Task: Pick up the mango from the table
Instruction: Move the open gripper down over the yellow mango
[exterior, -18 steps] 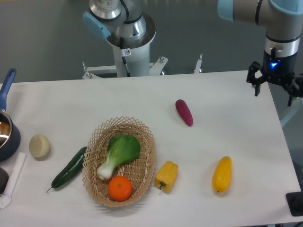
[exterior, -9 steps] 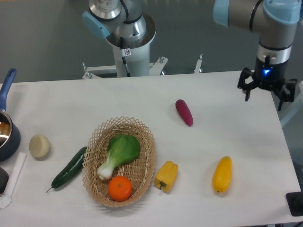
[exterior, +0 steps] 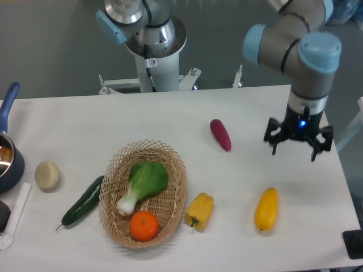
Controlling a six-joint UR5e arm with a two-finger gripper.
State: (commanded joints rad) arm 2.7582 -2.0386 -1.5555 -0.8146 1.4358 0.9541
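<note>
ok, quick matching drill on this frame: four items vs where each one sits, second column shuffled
Items:
1. mango
2. orange
3. cucumber
4. purple vegetable

Places:
A. inside the wicker basket, near end
B. on the table, just left of the basket
C. on the table, below the open gripper in the image
D. on the table, beyond the basket, toward the robot base

Pairs: 1-C, 2-A, 3-B, 4-D

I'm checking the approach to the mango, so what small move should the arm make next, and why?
Probably bring the hand toward the camera and slightly left until it is above the mango, then lower. The hand is open and hangs over bare table, away from the mango, which lies apart from the yellow pepper, so the way looks free.
</note>
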